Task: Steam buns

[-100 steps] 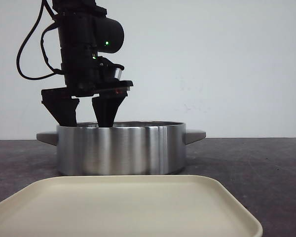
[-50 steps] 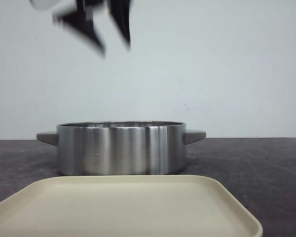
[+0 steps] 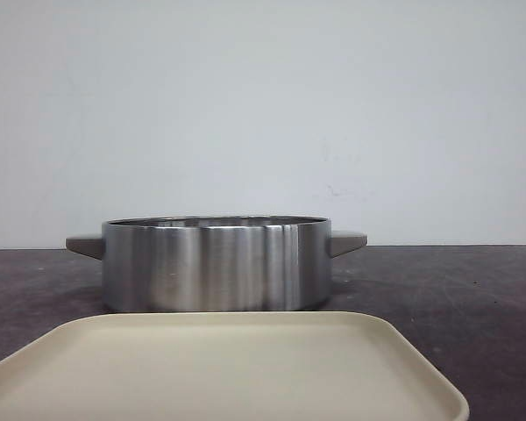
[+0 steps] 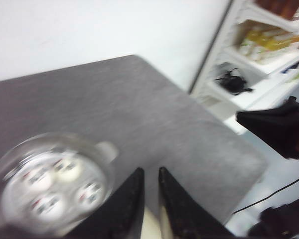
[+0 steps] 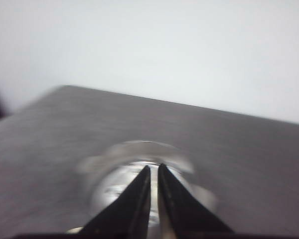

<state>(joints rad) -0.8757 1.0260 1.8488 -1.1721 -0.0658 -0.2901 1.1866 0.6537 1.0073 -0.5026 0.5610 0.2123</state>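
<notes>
Two grippers: both seen in their own wrist views, the right one also in the left wrist view, neither in the front view.
Left gripper [image 4: 150, 175]: black fingers nearly together, a thin gap between the tips, nothing between them; clenched and empty.
Right gripper [image 5: 154, 172]: black fingers drawn in to a narrow slit, nothing held; clenched and empty, aimed toward the pot.
Buns [image 4: 60, 187]: four white domes with dark face marks, blurred, lying together inside the pot in the left wrist view; hidden behind the wall in the front view.
Pot [image 3: 216, 262]: round, shallow, brushed steel, a grey handle on each side; stands upright on the table, just behind the tray in the front view. Blurred in both wrist views.
Tray [image 3: 228, 368]: cream, rounded corners, raised rim; fills the near foreground of the front view, nothing on the part shown.
Table [image 3: 456, 289]: dark grey, matte; carries pot and tray.
Wall [image 3: 263, 105]: plain white behind the table.
Shelves [image 4: 269, 45]: white, off the table's edge in the left wrist view; contents too blurred to name.
Right arm [image 4: 279, 132]: black shape and a cable beside the table edge, left wrist view.
</notes>
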